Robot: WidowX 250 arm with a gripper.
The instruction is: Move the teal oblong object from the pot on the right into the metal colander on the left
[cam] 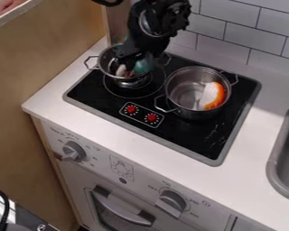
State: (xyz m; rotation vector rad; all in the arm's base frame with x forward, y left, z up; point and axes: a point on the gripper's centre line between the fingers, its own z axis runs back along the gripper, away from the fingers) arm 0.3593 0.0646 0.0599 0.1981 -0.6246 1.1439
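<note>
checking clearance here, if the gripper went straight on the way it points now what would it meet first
Probably the pale item or teal item in the left metal pot; the gripper may already touch one, as depth is unclear.

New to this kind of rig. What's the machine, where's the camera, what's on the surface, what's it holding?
It's a single black robot arm, entering from the top edge; its end is a black two-part claw. The one picture comes from a fixed camera looking down at a slant.

Below is a toy kitchen: a black cooktop with two red dials, set in a white counter. Two silver metal pots stand on it. The claw is at the left pot, by a teal object; I can't tell whether it grips anything. The right pot holds an orange and white piece.
</note>
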